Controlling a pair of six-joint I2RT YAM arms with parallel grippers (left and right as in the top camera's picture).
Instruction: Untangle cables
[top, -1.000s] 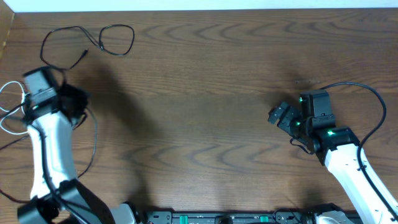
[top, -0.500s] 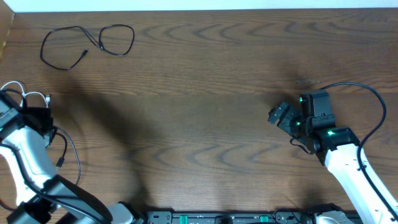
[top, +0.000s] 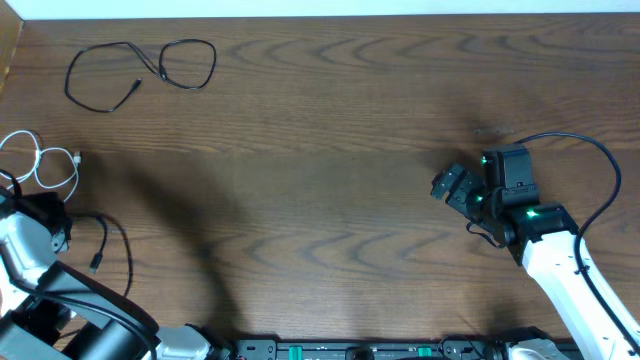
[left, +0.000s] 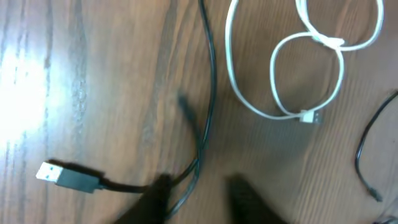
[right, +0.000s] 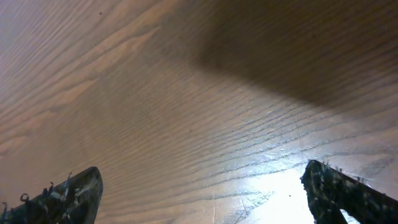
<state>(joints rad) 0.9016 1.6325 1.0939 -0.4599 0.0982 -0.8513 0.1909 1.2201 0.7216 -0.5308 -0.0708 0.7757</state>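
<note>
Right gripper (right: 205, 196) sits low over bare table (top: 330, 150) on the right side, fingers (right: 68, 198) spread wide, nothing between them, no cable anywhere near. Left arm is tucked at the near-left corner. Left gripper (left: 199, 202) shows only as two dark, blurred finger tips at the bottom of its wrist view, set apart with a clear gap. Near black cable (left: 208, 74) runs down toward that gap and bends beside the left-hand tip. Cannot tell whether it touches the finger, but the jaws are not closed on it. From the bend one strand leads left to a flat plug (left: 62, 176) with a silver end, lying flat on the wood. In the overhead view this cable curves in a loose arc just beside the left arm. Next out, the white cable (left: 328, 42) lies in a couple of overlapping loops near the left edge, its small plug (left: 309, 116) resting on the table. It lies alongside the near black cable without crossing it in the wrist view. Farthest out, the far black cable (top: 160, 66) lies by itself at the far-left corner in two joined loops, well apart from the other two and from both grippers.
</note>
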